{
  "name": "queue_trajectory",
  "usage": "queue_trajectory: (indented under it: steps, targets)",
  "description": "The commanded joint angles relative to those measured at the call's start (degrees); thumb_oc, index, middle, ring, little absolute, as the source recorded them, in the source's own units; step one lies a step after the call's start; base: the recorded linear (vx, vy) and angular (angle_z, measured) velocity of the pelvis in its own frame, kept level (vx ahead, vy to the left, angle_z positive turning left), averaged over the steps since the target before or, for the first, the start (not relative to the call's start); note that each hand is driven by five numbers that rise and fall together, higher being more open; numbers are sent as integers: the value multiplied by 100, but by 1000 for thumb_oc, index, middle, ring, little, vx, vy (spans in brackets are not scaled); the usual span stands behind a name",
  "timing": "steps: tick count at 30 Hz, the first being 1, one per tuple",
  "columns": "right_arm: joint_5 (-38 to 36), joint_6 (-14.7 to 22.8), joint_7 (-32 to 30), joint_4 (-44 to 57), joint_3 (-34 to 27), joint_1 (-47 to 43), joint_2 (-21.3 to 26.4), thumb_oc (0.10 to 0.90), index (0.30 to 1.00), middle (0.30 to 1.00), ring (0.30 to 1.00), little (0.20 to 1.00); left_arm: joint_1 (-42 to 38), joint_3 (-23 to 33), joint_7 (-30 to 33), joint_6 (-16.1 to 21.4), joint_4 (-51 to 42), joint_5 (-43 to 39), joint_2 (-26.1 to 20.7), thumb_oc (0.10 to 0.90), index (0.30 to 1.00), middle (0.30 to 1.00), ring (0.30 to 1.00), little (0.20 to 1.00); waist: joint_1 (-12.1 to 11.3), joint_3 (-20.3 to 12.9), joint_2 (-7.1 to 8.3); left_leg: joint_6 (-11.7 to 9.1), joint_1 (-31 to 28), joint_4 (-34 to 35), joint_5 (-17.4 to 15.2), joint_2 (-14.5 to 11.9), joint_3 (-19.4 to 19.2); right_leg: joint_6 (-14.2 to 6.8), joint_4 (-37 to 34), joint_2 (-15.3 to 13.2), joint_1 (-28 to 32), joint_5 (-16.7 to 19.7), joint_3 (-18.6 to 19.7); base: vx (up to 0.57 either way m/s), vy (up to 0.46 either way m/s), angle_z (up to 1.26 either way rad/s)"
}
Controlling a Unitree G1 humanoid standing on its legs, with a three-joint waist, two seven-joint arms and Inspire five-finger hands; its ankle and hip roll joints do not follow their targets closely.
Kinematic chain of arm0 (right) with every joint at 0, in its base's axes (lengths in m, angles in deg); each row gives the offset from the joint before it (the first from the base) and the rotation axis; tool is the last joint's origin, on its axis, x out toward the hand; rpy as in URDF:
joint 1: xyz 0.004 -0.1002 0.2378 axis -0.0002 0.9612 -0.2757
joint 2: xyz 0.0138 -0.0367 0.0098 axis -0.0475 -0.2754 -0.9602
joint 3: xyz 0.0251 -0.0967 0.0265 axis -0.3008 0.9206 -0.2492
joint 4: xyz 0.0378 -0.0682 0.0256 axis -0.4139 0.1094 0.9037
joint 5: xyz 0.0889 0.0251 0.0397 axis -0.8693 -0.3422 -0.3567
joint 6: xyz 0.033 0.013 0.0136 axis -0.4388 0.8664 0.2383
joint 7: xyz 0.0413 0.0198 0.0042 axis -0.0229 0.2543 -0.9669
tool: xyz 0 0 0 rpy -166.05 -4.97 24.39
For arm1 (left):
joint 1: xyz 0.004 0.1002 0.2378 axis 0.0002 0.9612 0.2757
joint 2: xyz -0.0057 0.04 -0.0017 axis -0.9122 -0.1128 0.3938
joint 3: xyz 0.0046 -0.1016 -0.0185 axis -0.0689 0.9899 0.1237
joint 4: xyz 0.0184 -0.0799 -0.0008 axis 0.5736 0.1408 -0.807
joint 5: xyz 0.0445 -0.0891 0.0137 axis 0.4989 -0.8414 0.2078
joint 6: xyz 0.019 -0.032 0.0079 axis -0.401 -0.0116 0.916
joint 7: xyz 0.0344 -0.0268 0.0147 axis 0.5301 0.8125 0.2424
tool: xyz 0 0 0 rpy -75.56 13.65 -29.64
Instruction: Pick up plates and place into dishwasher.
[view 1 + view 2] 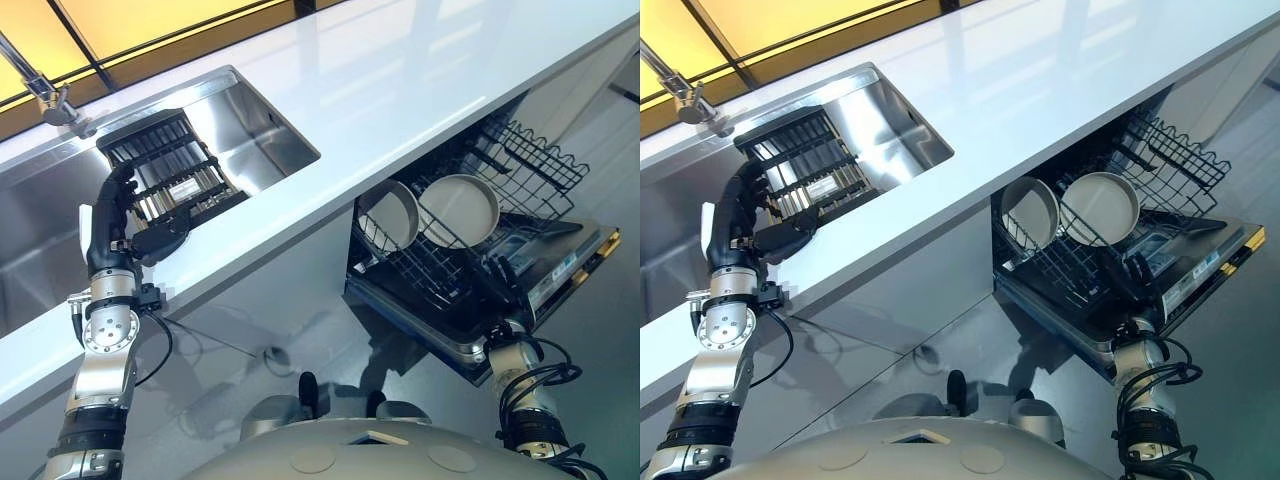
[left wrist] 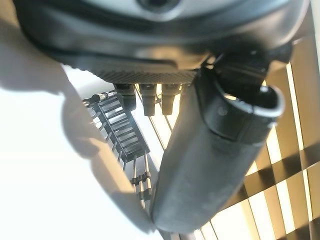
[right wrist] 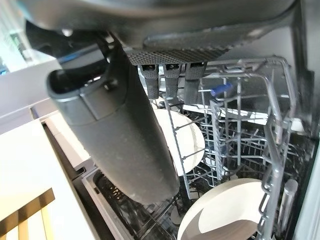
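Now, two plates (image 1: 430, 212) racked, apparently upright.

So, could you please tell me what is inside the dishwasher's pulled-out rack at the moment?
Two white plates stand on edge side by side in the dishwasher rack. The right hand hovers over the rack's near end and covers the wires below it.

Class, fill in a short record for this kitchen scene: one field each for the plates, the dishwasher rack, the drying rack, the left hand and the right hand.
plates: two, and, standing on edge in the dishwasher rack
dishwasher rack: pulled out over the open door
drying rack: dark, sitting in the sink, no plates visible in it
left hand: at the drying rack's near edge, holding nothing
right hand: open, beside the dishwasher rack, holding nothing
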State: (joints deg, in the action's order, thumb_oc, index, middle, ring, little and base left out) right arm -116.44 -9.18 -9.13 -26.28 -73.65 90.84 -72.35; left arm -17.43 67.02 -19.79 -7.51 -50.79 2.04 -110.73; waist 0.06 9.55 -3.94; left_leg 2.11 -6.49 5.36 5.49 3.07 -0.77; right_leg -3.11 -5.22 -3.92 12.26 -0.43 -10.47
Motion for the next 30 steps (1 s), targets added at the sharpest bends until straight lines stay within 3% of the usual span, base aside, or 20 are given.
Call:
queue_trajectory:
  steps: [1,5,10,19,22,26,30]
  targets:
    - [-768,824,-177,86,-169,-648,220,800,900,900,900,900,-528,194,468,912,-186,-413,-46,800,900,900,900,900,-126,11,-235,-362,-271,-99,-690,-111,-173,13,873,188,-458,-696,-238,13,80,13]
    - [-1104,1611,-559,226,-134,-608,-56,800,900,900,900,900,-427,250,803,1043,-340,-535,188,800,900,900,900,900,-147,169,-524,-503,-2,-306,-555,-114,-156,143,1040,119,-545,-810,-265,7,109,10]
    - [-752,2099,-806,416,95,-437,-365,800,900,900,900,900,-284,283,925,1035,-395,-563,336,800,900,900,900,900,-125,261,-750,-530,202,-465,-485,-86,-178,279,1279,69,-710,-916,-301,0,91,2]
    - [-585,1973,-281,448,529,-367,-526,800,900,900,900,900,-61,220,857,1014,-431,-699,443,800,900,900,900,900,-162,224,-950,-446,160,-384,-456,30,-117,325,1364,9,-865,-932,-359,23,58,2]
    - [-1226,1634,481,459,707,-428,-613,800,900,900,900,900,-42,154,824,1048,-406,-696,473,800,900,900,900,900,-205,207,-970,-422,153,-350,-447,58,-89,325,1366,-18,-892,-919,-379,14,38,0]
    - [-2104,418,1831,414,1005,-549,-691,800,900,900,900,900,-23,70,732,1055,-425,-661,505,800,900,900,900,900,-299,187,-970,-396,152,-352,-453,109,-31,317,1356,-72,-892,-892,-451,16,39,3]
    - [-2699,-640,2623,234,1276,-706,-670,800,900,900,900,900,-46,-19,616,970,-472,-648,494,800,900,900,900,900,-417,157,-949,-368,155,-379,-477,162,35,287,1332,-138,-873,-852,-530,35,42,7]
